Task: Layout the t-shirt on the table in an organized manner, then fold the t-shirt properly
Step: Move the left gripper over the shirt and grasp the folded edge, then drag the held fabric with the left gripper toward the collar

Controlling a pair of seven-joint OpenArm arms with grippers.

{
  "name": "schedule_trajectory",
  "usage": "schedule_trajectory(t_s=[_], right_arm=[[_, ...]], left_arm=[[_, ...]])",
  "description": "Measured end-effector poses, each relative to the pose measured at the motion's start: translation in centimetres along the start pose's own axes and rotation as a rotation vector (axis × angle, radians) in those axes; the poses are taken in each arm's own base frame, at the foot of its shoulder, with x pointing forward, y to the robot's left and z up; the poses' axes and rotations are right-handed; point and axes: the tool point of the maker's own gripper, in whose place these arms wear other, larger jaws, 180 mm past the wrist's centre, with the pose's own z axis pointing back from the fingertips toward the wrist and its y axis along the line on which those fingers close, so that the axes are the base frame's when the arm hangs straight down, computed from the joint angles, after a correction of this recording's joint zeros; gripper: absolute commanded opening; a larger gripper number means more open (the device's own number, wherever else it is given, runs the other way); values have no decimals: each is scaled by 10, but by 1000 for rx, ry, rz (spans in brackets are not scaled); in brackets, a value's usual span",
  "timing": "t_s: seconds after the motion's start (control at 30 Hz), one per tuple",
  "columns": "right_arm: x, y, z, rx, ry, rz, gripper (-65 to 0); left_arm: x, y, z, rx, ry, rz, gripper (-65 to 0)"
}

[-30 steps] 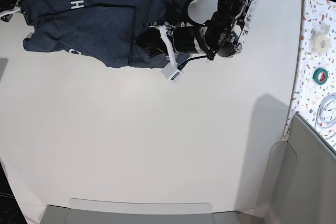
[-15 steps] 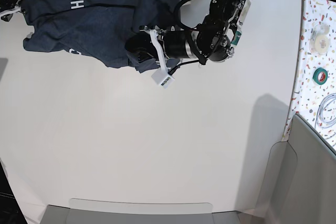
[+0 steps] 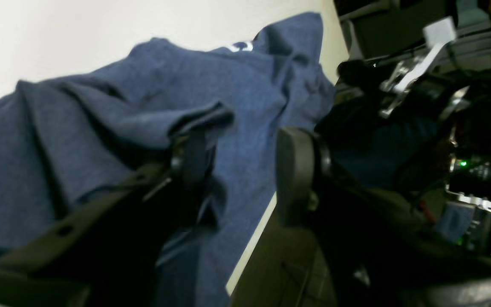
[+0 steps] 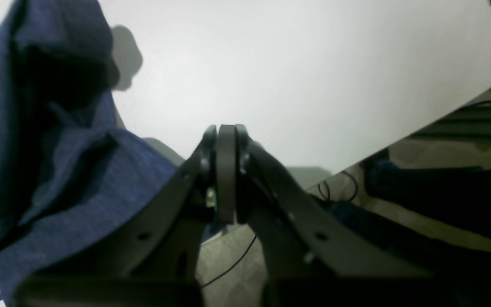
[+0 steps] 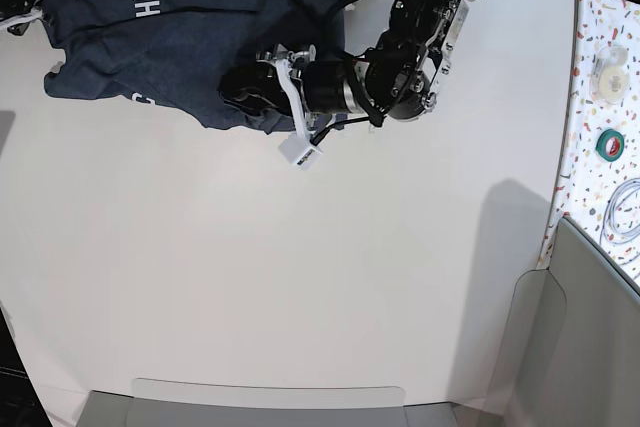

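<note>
In the base view, the left arm has slid along the far edge of the table since a second ago, so its left gripper now lies further over the t-shirt, above the cloth's near hem, where earlier it sat at the shirt's end nearest the speckled strip. The shirt lies bunched along the table's far edge, white letters showing near its far side, and the fold that stood up beside the gripper now looks flatter. The arm's dark body covers the end of the shirt nearest the strip. On the strip, well apart from the shirt, sit a green tape roll, a clear round lid and a coil of white cable.

In the left wrist view, the left gripper stands spread, a clear gap between its two fingers. A rolled fold of the t-shirt touches the other finger, but nothing is pinched. The table's edge runs just past the cloth, with blurred rig hardware beyond it.

In the right wrist view, the right gripper is pressed together, and whether cloth sits between its tips cannot be told. The t-shirt lies just beside it, on the table.
</note>
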Motion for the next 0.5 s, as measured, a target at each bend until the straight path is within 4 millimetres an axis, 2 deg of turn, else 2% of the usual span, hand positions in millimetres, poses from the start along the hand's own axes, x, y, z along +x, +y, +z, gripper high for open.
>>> schedule_trajectory(t_s=[0.1, 0.2, 0.4, 0.5], right_arm=[[-1, 0, -1, 2, 3, -3, -650], [-1, 0, -1, 2, 3, -2, -650], [0, 1, -1, 4, 1, -2, -650], [0, 1, -1, 5, 0, -2, -650]], left_arm=[[-2, -5, -4, -6, 28, -30, -378], [2, -19, -13, -36, 54, -91, -378], [-10, -38, -25, -75, 132, -167, -378], [-9, -47, -30, -95, 144, -202, -383]])
